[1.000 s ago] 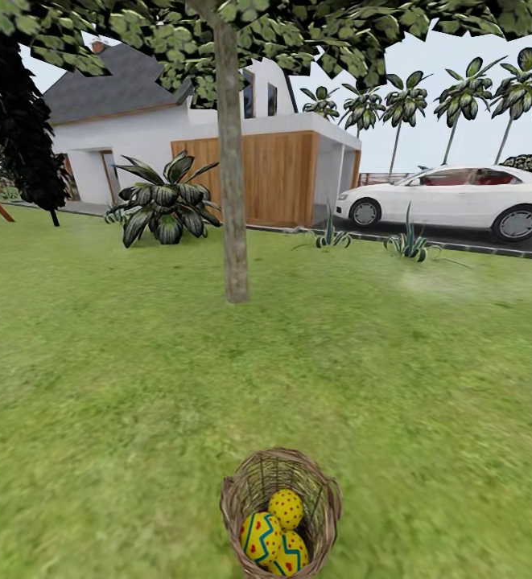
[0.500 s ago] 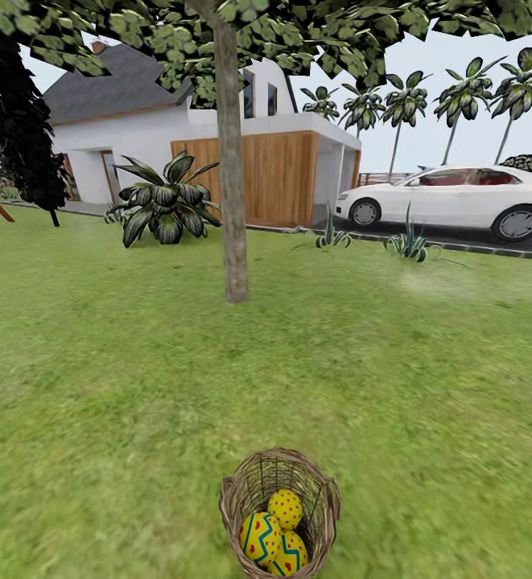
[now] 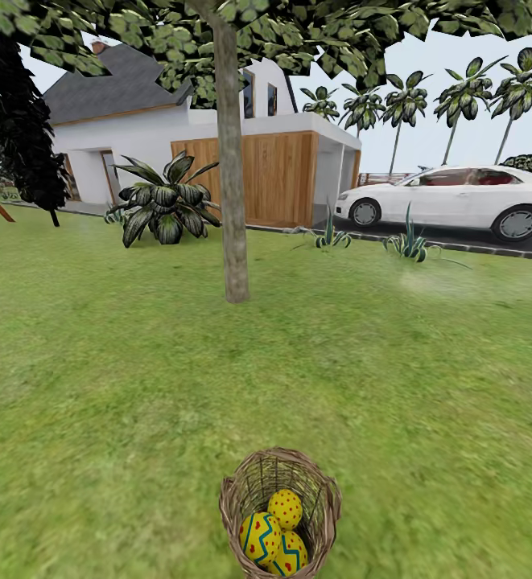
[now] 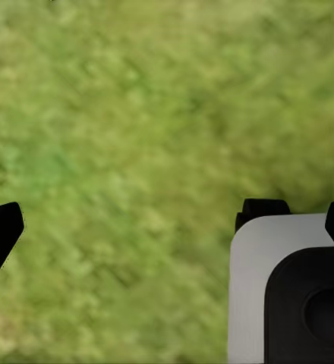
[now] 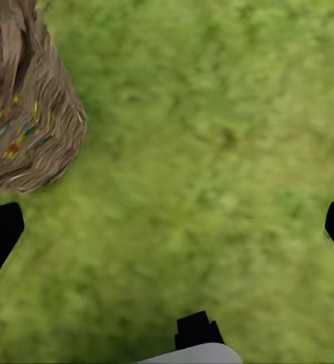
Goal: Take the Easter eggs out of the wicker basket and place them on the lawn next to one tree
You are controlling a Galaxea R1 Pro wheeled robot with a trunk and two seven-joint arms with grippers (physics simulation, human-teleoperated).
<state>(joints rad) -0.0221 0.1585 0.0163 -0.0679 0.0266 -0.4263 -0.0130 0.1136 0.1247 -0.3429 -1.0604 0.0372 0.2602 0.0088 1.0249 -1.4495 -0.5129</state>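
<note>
Eggs: three Easter eggs (image 3: 276, 531) lie in the wicker basket (image 3: 241, 490).
Basket: on the lawn (image 3: 96, 386), well short of the tree (image 3: 232, 201).
My right gripper (image 5: 167, 227): fingers spread wide, basket beside it.
My left gripper (image 4: 174, 220): fingers spread wide, too.

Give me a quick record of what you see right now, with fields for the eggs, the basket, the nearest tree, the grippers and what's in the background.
eggs: three Easter eggs, yellow with red and blue patterns, all inside the basket
basket: wicker basket, upright on the lawn, at the near edge of the head view
tree: pale-trunked tree standing on the lawn beyond the basket
grippers: right gripper open over grass beside the basket; left gripper over bare grass, also open
background: white house, white car, palm trees
</note>
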